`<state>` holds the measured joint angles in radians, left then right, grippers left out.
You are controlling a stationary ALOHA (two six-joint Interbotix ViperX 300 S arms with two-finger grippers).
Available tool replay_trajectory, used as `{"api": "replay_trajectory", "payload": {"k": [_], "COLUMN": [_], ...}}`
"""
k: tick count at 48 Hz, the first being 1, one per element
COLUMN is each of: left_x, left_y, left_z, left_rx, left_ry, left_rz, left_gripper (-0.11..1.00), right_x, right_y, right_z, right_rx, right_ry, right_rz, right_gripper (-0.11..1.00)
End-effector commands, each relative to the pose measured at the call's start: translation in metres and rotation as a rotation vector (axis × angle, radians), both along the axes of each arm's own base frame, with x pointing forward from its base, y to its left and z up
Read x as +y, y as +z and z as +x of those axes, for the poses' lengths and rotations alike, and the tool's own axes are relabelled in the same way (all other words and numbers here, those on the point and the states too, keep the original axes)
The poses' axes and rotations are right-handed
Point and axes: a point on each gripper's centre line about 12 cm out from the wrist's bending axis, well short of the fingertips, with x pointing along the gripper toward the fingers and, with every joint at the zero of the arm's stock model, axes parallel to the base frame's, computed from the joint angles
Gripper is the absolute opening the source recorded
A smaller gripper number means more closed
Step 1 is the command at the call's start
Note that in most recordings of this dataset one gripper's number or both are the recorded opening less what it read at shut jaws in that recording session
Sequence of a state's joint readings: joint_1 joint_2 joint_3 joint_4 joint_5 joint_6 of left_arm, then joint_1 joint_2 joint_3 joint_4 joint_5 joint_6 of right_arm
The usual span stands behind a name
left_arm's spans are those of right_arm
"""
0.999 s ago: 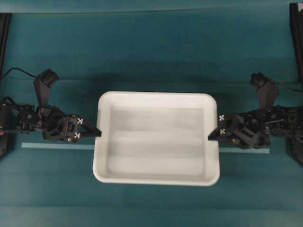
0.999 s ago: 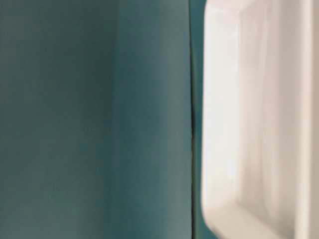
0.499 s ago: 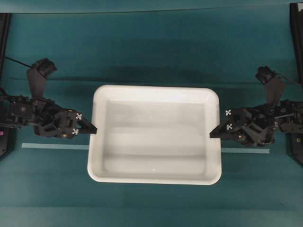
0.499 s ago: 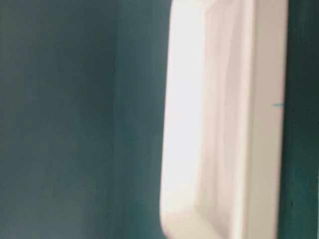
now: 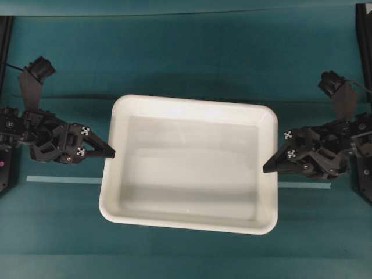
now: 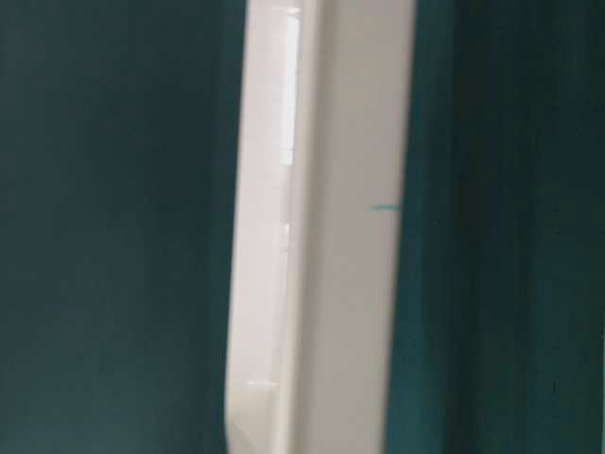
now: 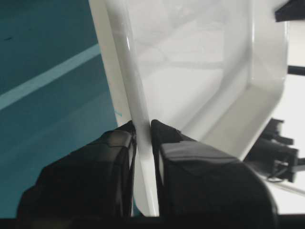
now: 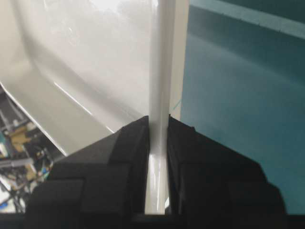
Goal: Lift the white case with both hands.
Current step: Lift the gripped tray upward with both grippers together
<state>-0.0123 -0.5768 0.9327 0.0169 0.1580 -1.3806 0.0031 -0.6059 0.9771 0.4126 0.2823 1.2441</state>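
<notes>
The left end effector (image 7: 142,131) is clamped on the left rim of the white case (image 5: 192,165), and the right end effector (image 8: 158,125) is clamped on the opposite rim. Between them the case is carried, seemingly clear of the bench (image 5: 192,58). Both pinches should be kept firm and raised evenly, so the rim cannot slip.

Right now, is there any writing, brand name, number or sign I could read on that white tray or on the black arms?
Words, brands, numbers: none readable in any view.
White case: plain, no label visible.
Left tool: small white cross marks, no letters.
Right tool: the same cross marks, no letters.
</notes>
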Motion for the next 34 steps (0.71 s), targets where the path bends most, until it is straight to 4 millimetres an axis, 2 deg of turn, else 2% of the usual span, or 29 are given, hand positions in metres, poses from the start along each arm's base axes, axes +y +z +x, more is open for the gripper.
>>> {"api": "replay_trajectory", "payload": {"k": [1,12,24,34], "left_x": [-0.001,0.0,0.003,0.003], "left_y": [0.026,0.054,0.096,0.118], "left_z": [0.01,0.006,-0.004,-0.005], "left_rx": [-0.069,-0.087,-0.13,-0.133], "left_ry": [-0.005,0.002,0.037,0.043], "left_rz": [0.003,-0.002,-0.044,-0.058], "left_gripper": [0.09,0.09,0.08,0.07], "right_x": [-0.005,-0.01,-0.015,-0.017], "right_y": [0.03,0.067,0.103,0.131], "right_z": [0.011,0.004,-0.005,-0.011], "right_rx": [-0.073,-0.109,-0.145,-0.187], "right_ry": [-0.017,-0.011,-0.021,-0.028], "right_rz": [-0.001,0.005,0.025,0.035], "right_gripper": [0.11,0.11,0.11,0.11]}}
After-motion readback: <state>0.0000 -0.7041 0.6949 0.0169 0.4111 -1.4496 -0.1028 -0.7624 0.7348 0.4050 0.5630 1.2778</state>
